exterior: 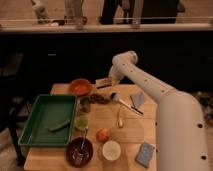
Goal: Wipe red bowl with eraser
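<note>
Dark cabinets and a long counter are filling the back of the room, with people's legs showing behind the counter, and in front of them a wooden table (135, 127) is carrying the whole job. Over its right side the robot's thick white arm (150, 90) is reaching up, bending at the elbow and pointing down toward the far edge of the table. A green tray (29, 125) is taking up the left side. Just beyond the tray's far corner the red bowl (80, 87) is sitting upright near the back edge, with nothing inside that I can make out. Nearer to me, a dark bowl (80, 151) with a spoon, a white bowl (111, 150) and a blue-grey sponge (145, 154) are lying along the front, well apart from the work. The gripper (107, 83) is hanging just right of the red bowl and seems to be clamping the eraser (101, 81), which is looking lifted off the wood. So the picking up is looking done, while the wiping is not yet happening: the eraser is beside the bowl, not in it, and needs carrying left and down onto the inside.
</note>
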`<state>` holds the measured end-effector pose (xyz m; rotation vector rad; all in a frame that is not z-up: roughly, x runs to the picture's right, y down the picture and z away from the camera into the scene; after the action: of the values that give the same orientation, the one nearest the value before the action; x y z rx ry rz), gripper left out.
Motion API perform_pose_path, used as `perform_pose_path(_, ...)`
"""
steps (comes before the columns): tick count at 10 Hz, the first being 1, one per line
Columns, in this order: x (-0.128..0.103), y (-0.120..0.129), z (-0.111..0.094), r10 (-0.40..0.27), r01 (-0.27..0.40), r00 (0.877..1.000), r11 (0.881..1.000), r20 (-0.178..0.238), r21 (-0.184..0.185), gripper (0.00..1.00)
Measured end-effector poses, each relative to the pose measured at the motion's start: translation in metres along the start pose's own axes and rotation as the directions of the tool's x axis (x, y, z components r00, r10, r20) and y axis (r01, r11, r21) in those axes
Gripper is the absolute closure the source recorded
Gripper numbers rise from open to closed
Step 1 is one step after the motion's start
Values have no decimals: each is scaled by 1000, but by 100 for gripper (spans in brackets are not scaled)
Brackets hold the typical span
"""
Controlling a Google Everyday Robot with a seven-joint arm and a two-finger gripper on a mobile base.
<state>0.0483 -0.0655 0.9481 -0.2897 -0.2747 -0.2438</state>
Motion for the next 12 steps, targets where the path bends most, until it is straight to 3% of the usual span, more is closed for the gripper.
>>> perform_pose_path(2,-16,-24,17,-50,50,998,999,29,-13,100)
perform_pose_path(4,-27,-33,26,-86,87,996,996,38,-25,100)
perform_pose_path(7,-66,-48,40,-166,167,986,985,36,-45,100)
perform_pose_path(12,-102,-61,57,-272,272,962,959,11,-75,100)
